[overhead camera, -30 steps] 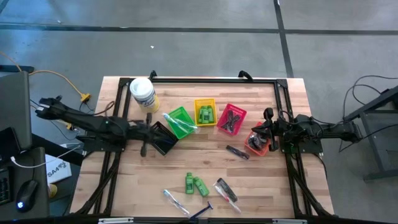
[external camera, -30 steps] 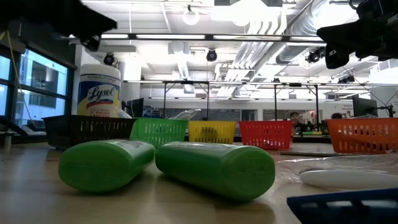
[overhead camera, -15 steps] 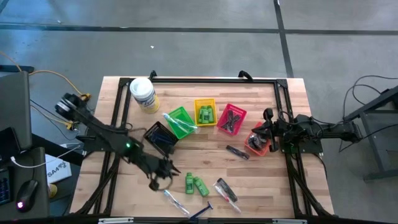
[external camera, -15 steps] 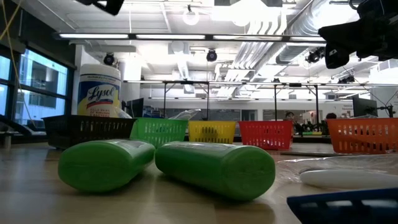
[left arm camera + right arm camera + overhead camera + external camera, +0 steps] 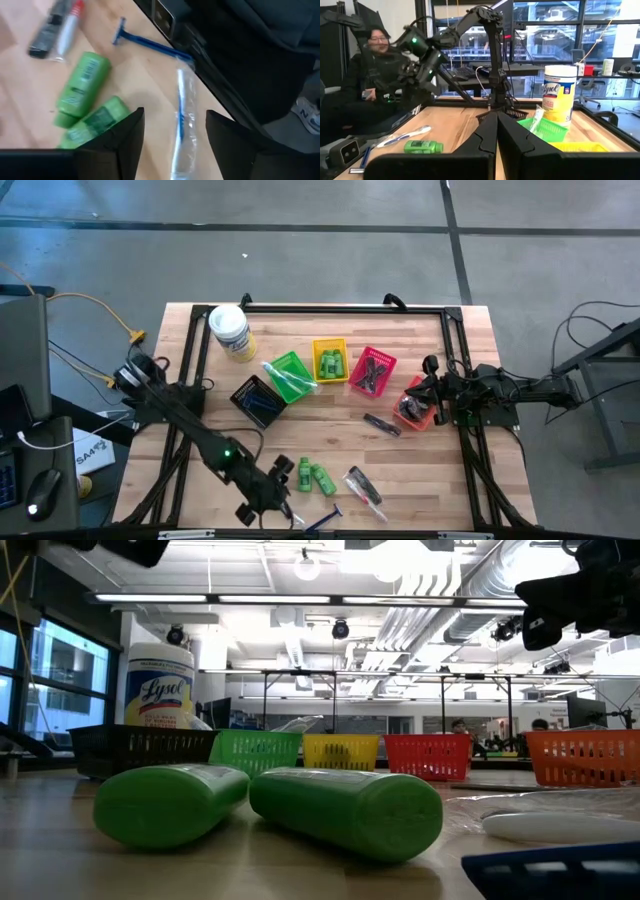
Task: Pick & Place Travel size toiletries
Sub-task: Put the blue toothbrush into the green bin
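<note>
The wooden table carries a row of baskets — toiletries lie at its near edge. The left gripper hangs there with fingers spread, empty, over a wrapped toothbrush beside two green bottles. The right gripper waits clenched by the orange basket.

Bright green mini bottles, blue-handled razor, yellow, red, orange baskets, black tool

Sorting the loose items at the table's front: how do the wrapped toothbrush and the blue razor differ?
The toothbrush lies sealed in a clear wrapper; the razor lies bare. The toothbrush sits between the open left gripper's fingers; the razor lies beyond them, by the table edge. Both are slim, partly blue, and flat on the wood.
</note>
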Robot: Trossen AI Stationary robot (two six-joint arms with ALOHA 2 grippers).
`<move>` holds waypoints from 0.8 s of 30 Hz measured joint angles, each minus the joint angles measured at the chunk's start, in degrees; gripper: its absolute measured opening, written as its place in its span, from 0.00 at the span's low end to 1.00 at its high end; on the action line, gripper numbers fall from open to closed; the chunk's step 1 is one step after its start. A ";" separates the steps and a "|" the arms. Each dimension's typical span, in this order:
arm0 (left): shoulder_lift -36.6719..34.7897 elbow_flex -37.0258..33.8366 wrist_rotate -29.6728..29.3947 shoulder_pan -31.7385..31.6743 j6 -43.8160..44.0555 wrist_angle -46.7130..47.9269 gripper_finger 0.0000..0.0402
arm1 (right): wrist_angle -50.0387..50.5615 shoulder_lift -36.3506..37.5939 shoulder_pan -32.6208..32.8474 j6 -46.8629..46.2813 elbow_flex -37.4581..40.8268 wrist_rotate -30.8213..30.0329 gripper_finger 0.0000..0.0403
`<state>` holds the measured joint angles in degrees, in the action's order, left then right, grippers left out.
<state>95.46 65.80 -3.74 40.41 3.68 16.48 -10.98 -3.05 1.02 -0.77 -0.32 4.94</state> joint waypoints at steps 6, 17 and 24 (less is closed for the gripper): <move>4.19 0.02 -0.03 0.63 1.08 -1.47 0.52 | 0.15 0.00 0.00 -0.47 0.00 -0.02 0.01; 11.09 0.00 1.13 0.48 4.33 -3.35 0.52 | 0.47 0.00 0.00 -0.51 0.00 -0.03 0.01; 14.11 0.06 1.18 0.45 5.49 -3.74 0.52 | 0.47 0.00 0.00 -0.51 0.00 -0.03 0.01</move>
<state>109.57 65.86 -2.57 40.86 9.17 12.73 -10.50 -3.05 1.02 -1.28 -0.32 4.90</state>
